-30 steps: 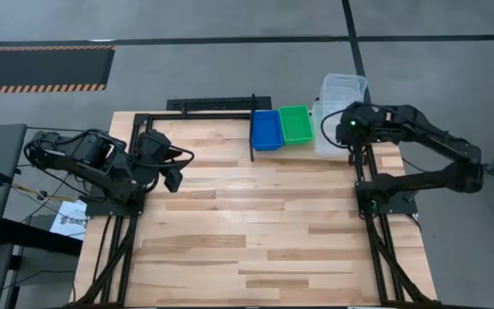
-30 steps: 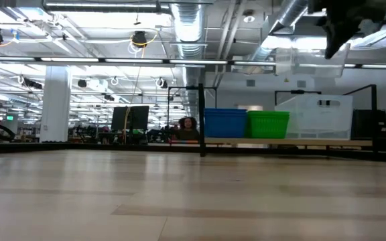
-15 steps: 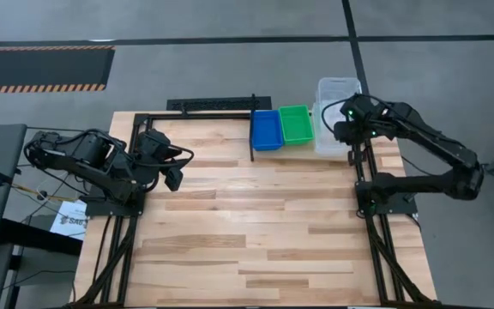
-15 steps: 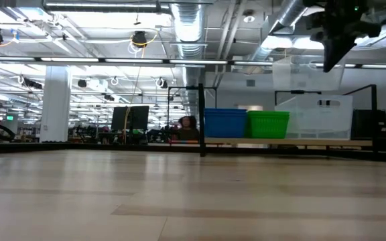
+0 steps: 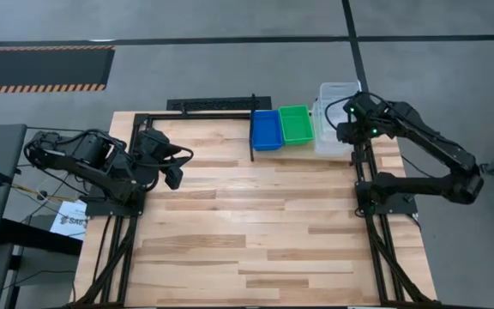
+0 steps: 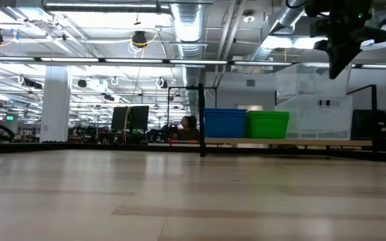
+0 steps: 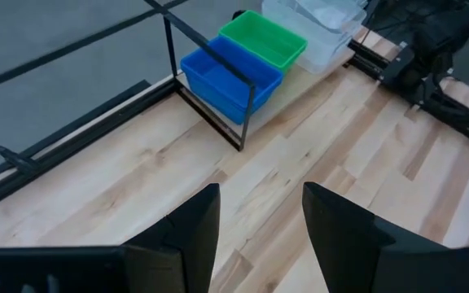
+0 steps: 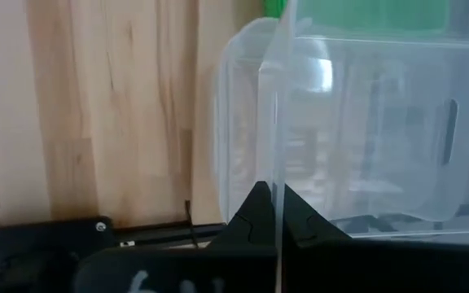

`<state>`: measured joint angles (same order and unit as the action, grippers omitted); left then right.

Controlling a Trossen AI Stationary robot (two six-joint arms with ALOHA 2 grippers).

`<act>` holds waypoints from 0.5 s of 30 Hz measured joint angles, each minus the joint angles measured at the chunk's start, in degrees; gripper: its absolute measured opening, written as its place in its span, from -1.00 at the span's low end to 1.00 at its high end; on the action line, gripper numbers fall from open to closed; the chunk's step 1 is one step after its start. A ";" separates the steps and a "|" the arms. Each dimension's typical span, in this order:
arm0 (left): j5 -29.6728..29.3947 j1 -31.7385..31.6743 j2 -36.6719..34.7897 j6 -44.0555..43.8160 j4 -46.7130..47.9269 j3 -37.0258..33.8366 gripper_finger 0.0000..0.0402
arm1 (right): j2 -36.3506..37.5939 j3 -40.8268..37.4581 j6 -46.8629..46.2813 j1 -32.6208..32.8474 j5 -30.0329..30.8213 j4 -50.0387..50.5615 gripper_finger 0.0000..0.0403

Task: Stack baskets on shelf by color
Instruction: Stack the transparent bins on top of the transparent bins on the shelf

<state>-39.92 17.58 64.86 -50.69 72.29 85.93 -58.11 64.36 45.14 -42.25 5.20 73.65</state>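
The shelf [image 5: 303, 144] sits along the far edge of the bench [image 5: 256, 223], toward its far right corner, framed by thin black rails. On it three groups of baskets stand in a row, side by side: the blue baskets [image 5: 266, 129] nearest the middle of the bench, the green baskets [image 5: 296, 124] just beside them, and the clear baskets [image 5: 328, 129] at the end nearest the right edge. How many bins each stack contains cannot be told.

The right tool [image 5: 346, 120] hangs over the clear stack, its fingers pinched together on the thin wall of a clear basket [image 8: 357, 130]. In the low view that clear basket [image 6: 307, 80] hangs above the clear stack resting on the shelf, with no visible gap between them. In the right wrist view the held wall runs straight up from between the two dark fingertips.

The left tool [image 7: 259, 224] waits near the left edge of the bench, well apart from the shelf, its fingers spread and holding nothing, pointed across the planks toward the blue and green stacks.
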 joint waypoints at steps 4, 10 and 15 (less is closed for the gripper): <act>-0.06 0.00 0.00 -0.95 1.07 0.00 -0.18 | -0.46 0.00 0.58 -0.79 -1.19 0.00 -1.00; -0.24 0.00 0.00 -1.00 1.67 0.00 -0.18 | -1.23 0.00 2.35 -2.08 -1.37 -0.22 -1.00; -0.24 0.00 0.00 -1.01 1.77 0.00 -0.18 | -1.25 0.00 2.96 -2.57 -2.89 -0.37 -1.00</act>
<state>-40.16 17.58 64.86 -51.69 74.05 85.93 -59.35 64.36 48.10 -44.82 2.31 73.28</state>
